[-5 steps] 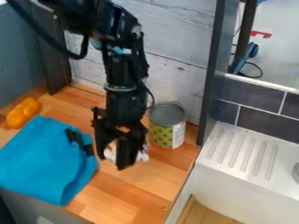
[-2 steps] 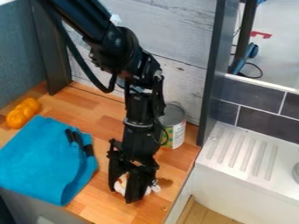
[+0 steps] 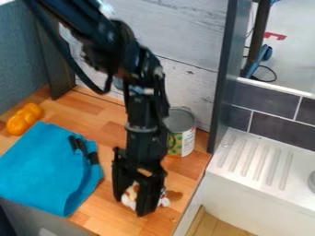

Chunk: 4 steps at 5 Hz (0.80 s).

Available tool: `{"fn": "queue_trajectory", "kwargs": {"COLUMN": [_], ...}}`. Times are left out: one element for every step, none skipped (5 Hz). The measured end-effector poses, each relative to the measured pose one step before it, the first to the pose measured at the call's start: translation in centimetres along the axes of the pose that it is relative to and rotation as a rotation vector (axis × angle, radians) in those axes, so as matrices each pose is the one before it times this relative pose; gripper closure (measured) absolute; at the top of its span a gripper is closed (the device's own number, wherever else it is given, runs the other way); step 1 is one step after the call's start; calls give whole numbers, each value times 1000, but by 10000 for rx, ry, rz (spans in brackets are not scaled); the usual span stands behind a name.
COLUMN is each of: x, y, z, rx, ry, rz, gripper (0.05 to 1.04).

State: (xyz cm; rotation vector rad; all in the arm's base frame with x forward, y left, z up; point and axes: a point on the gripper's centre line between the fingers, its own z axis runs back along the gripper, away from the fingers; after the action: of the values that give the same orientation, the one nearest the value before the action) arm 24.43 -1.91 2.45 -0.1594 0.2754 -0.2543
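Whitewashed planks (image 3: 184,32) form the far wall behind a wooden counter (image 3: 104,110), with a blue-grey panel (image 3: 20,55) on the left and a dark upright post (image 3: 224,83) on the right. From the upper left, the black arm (image 3: 126,50) slants in, and its gripper (image 3: 131,206) hangs over the near right part of the counter. Its fingers stand apart, with a small white and brown toy (image 3: 130,195) in the gap between them; the right finger hides part of the toy, and white bits of it show past that finger's right side.

Just beyond, to the far right of the gripper, a tin can (image 3: 183,133) stands upright near the post, its left side partly hidden by the arm. Left of the gripper and apart from it, a folded blue cloth (image 3: 46,168) takes up much of the near counter, with black straps (image 3: 83,148) at its far right corner. Yellow-orange round pieces (image 3: 23,120) sit at the far left. Right of the counter are dark tiles (image 3: 280,131) and a white ridged drainboard (image 3: 255,161).
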Motion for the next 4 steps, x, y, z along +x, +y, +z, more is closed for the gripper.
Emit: {"fn": "queue_trajectory", "kwargs": {"x": [-24,-491,-1409,-2086], "y": [-409,331,1457,3808], "z": [3016,1376,1516,1901], "rx": [282,50,750,208], "ry": [-1190,-149,523,-415], "rz": [14,529,808,1257], "gripper": [74,80,82,83]}}
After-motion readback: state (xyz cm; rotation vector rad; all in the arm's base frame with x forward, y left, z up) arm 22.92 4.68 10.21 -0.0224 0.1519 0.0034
